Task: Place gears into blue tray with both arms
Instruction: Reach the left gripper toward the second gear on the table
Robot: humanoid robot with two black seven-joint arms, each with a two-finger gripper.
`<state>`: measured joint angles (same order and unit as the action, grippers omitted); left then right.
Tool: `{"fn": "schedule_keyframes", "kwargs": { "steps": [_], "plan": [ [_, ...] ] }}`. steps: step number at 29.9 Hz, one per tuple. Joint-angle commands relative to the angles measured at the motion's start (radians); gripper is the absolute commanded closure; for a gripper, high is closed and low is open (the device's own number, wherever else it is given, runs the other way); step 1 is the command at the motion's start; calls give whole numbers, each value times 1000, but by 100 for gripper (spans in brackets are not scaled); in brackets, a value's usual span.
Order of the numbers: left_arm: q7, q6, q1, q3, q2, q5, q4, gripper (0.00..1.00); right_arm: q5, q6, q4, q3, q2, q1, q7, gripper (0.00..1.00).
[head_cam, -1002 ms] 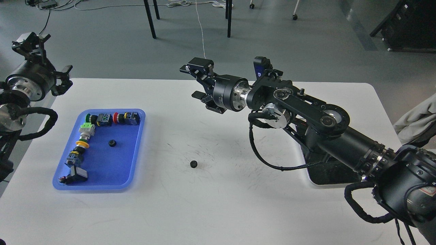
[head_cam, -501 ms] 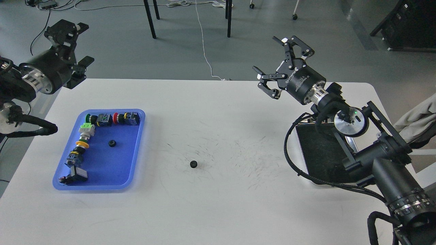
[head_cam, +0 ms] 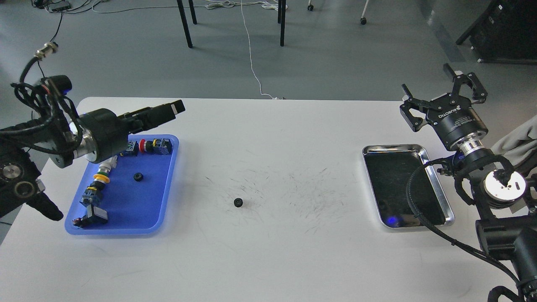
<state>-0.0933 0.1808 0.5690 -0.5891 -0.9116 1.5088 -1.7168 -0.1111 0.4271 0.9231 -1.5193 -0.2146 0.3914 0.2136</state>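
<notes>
The blue tray (head_cam: 144,205) lies on the left of the white table. One small black gear (head_cam: 137,176) rests inside it, and a second gear (head_cam: 238,202) sits on the bare tabletop near the middle. My left gripper (head_cam: 175,108) hovers over the tray's back edge and points right. It is seen side-on, so its fingers cannot be told apart. My right gripper (head_cam: 434,88) is raised at the far right, above the table's back edge, with its clawed fingers spread open and nothing between them.
Colourful push-button switches (head_cam: 154,145) line the blue tray's back and left sides. A silver metal tray (head_cam: 390,147) with a dark bottom sits at the right, beside my right arm. Chair legs and cables are on the floor beyond the table.
My right arm swung from over the table's middle back to the far right, uncovering the silver tray. My left gripper came in from the far-left corner to above the blue tray's back edge.
</notes>
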Motion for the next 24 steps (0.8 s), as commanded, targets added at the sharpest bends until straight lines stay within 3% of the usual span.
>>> {"fn": "schedule_keyframes", "kwargs": {
  "steps": [1, 10, 24],
  "plan": [
    [1, -3, -1, 76, 94, 262, 5, 2, -19, 25, -50, -1, 1, 0, -3, 6],
    [7, -29, -5, 244, 226, 673, 71, 2, -18, 30, -66, 13, 8, 0, -11, 6],
    [32, -55, -106, 244, 365, 673, 223, 5, -16, 22, -84, 17, 3, 0, -23, 6]
  ]
}}
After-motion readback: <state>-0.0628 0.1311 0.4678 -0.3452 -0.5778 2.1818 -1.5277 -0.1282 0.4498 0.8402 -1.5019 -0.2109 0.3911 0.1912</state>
